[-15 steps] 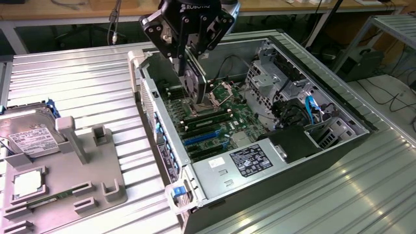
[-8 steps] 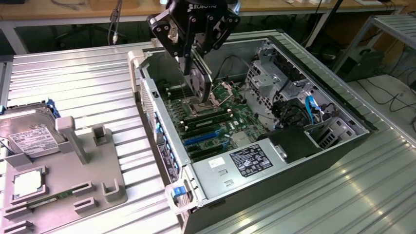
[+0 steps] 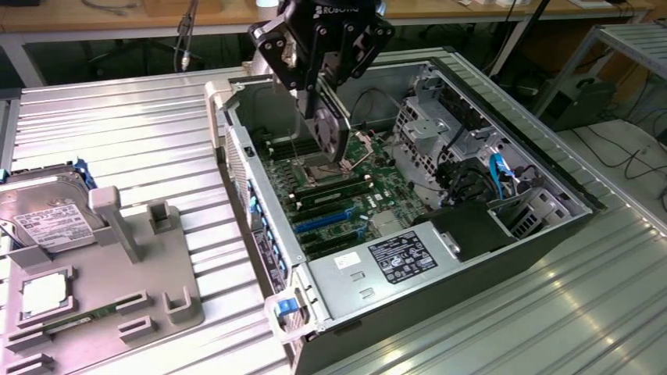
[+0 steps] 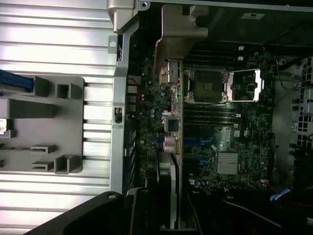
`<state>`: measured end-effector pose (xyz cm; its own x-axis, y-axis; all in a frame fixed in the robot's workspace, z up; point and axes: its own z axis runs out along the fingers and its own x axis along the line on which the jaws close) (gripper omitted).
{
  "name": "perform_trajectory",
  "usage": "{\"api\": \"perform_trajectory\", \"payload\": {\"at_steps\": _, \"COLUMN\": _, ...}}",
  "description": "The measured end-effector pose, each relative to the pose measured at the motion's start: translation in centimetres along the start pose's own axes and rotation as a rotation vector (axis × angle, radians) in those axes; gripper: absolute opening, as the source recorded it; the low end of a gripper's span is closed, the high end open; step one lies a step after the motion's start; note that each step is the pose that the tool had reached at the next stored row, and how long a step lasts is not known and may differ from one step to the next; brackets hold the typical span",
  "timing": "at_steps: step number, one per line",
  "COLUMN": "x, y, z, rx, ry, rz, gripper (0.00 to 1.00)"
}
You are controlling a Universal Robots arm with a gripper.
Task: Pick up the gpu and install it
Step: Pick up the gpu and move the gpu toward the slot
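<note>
End effector is closed on the gpu above the open computer case. The card's long axis is held roughly level, with the silver bracket end farthest from the grip.

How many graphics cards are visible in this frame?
1: the gpu, held in the gripper above the motherboard. Others may be hidden inside the computer case.

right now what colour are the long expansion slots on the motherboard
Blue. The expansion slots show best in the exterior view, near the middle of the open case.
</note>
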<state>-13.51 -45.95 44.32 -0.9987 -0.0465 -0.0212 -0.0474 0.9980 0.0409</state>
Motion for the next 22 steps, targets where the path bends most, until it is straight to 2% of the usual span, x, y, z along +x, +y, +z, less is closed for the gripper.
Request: {"api": "perform_trajectory", "payload": {"at_steps": 22, "x": -3.6, "y": -0.17, "z": 0.07, "rx": 0.0000, "ry": 0.0000, "rz": 0.000, "gripper": 0.28}}
